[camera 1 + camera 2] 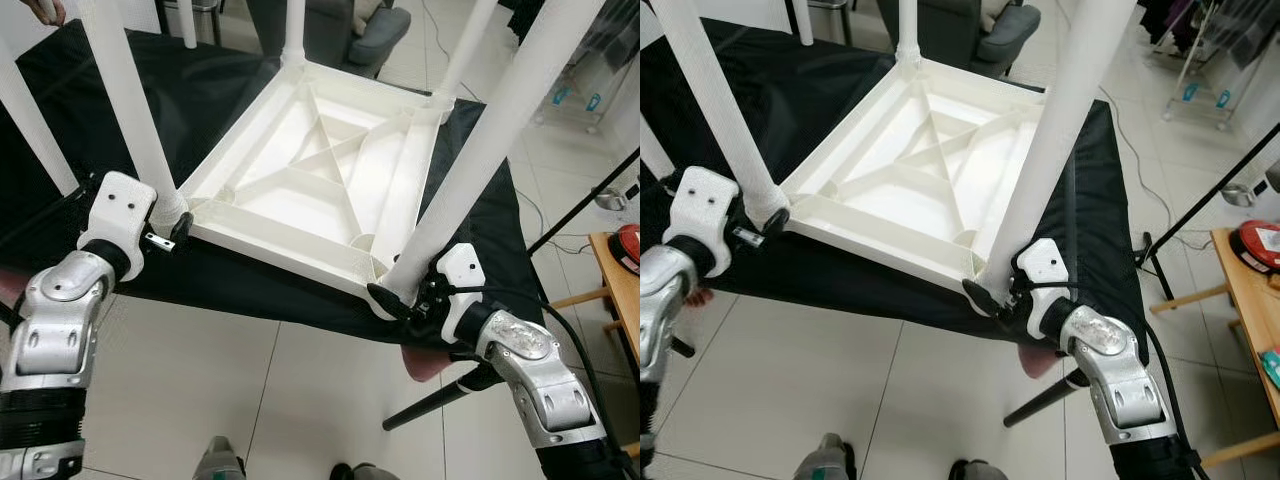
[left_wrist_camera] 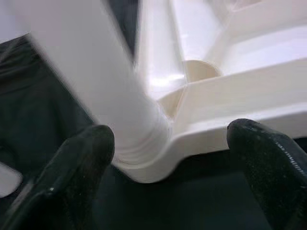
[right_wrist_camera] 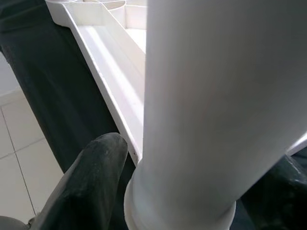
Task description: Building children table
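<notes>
Room: tiled floor (image 1: 200, 380) under me, with a black cloth (image 1: 210, 100) spread over the work surface and hanging off its near edge.
Right gripper: my right gripper (image 1: 400, 292) is at the near right corner of the table top; in the right wrist view one black finger (image 3: 91, 182) sits on one side of the leg base and the other on the far side, so the fingers straddle the leg. I cannot tell whether they are actually squeezing it.
Right leg: the near right leg (image 1: 500, 130) stands in its corner socket and rises, leaning right, out of the top of the picture.
Left gripper: my left gripper (image 1: 172, 225) is at the near left corner; the left wrist view shows its two fingers (image 2: 76, 163) spread apart, one against the leg base, the other clear of the corner rim, so it is released.
Left leg: the near left leg (image 1: 125, 100) stands in its socket just beside that gripper.
Table top: the white plastic table top (image 1: 320, 170) lies upside down on the cloth, ribs showing, set diagonally.
Far legs: two more white legs (image 1: 294, 30) rise from the far corners.
Surroundings: wooden side table (image 1: 620, 290) at the far right edge with a red round thing (image 1: 630, 245) on it; a black tripod leg (image 1: 590, 200) slants beside it.
</notes>
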You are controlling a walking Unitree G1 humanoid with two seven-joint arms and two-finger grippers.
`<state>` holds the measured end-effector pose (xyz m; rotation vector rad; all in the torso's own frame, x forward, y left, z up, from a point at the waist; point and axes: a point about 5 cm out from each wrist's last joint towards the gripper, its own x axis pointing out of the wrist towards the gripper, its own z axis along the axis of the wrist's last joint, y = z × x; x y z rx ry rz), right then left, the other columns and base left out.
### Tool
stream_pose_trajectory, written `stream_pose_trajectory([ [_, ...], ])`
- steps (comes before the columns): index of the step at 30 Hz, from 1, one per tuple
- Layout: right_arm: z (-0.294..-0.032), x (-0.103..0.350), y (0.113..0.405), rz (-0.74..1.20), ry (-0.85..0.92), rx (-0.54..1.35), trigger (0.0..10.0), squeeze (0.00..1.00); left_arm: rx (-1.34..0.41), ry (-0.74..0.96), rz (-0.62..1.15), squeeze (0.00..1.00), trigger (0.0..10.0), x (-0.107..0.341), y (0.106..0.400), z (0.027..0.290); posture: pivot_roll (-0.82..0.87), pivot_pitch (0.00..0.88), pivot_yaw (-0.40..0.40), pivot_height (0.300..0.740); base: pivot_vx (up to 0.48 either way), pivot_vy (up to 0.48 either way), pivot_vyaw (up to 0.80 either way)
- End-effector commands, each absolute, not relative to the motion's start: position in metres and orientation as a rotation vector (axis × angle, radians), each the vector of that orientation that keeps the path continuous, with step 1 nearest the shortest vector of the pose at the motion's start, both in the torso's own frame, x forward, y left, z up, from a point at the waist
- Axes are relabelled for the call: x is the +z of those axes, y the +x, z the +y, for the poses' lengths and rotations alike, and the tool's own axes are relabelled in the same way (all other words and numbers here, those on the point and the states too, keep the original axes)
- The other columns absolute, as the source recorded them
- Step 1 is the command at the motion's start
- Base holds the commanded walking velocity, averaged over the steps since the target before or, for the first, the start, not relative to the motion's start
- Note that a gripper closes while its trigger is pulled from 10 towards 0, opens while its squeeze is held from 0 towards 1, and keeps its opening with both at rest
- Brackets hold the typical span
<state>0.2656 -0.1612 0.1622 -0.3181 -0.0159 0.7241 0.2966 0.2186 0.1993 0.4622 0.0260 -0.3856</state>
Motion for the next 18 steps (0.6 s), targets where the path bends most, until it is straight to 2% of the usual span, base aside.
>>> stream_pose_trajectory([
  [1,-0.161,0.16,0.264,-0.002,-0.308,0.741,10.0,0.0,-0.553,0.484,0.038,1.0,10.0,0.198,0.289,0.2,0.21,0.128,-0.069,0.74,0.0,0.0,0.0],
  [2,-0.161,0.16,0.264,-0.002,-0.308,0.741,10.0,0.0,-0.553,0.484,0.038,1.0,10.0,0.198,0.289,0.2,0.21,0.128,-0.069,0.74,0.0,0.0,0.0],
  [3,-0.16,0.16,0.264,-0.002,-0.311,0.748,10.0,0.0,-0.761,0.521,0.05,1.0,10.0,0.198,0.277,0.178,0.21,0.129,-0.066,0.74,0.0,0.0,0.0],
  [4,-0.159,0.16,0.264,-0.003,-0.311,0.749,10.0,0.0,-0.833,0.534,0.053,1.0,10.0,0.198,0.274,0.171,0.21,0.129,-0.066,0.74,0.0,0.0,0.0],
  [5,-0.159,0.161,0.265,-0.006,-0.31,0.751,10.0,0.0,-0.893,0.55,0.052,0.0,10.0,0.197,0.275,0.163,0.2,0.129,-0.064,0.74,0.0,0.0,0.0],
  [12,-0.158,0.161,0.266,-0.01,-0.309,0.752,10.0,0.0,-0.934,0.563,0.05,0.0,10.0,0.197,0.277,0.156,0.2,0.128,-0.065,0.74,0.0,0.0,0.0],
  [13,-0.155,0.164,0.267,-0.02,-0.309,0.767,10.0,0.0,-0.99,0.586,0.043,0.0,10.0,0.197,0.288,0.142,0.19,0.125,-0.064,0.74,0.0,0.0,0.0],
  [14,-0.155,0.164,0.267,-0.02,-0.309,0.767,10.0,0.0,-0.99,0.586,0.043,0.0,10.0,0.197,0.288,0.142,0.19,0.125,-0.064,0.74,0.0,0.0,0.0],
  [15,-0.151,0.166,0.268,-0.031,-0.311,0.78,10.0,0.0,-1.049,0.626,0.034,0.0,10.0,0.195,0.303,0.126,0.18,0.125,-0.058,0.74,0.0,0.0,0.0],
  [16,-0.151,0.166,0.268,-0.031,-0.311,0.78,10.0,0.0,-1.049,0.626,0.034,0.0,10.0,0.195,0.303,0.126,0.18,0.125,-0.058,0.74,0.0,0.0,0.0],
  [17,-0.149,0.169,0.269,-0.04,-0.313,0.791,10.0,0.0,-1.109,0.657,0.03,0.0,10.0,0.194,0.316,0.109,0.17,0.128,-0.052,0.74,0.0,0.0,0.0],
  [18,-0.149,0.169,0.269,-0.04,-0.313,0.791,10.0,0.0,-1.109,0.657,0.03,0.0,10.0,0.194,0.316,0.109,0.17,0.128,-0.052,0.74,0.0,0.0,0.0],
])
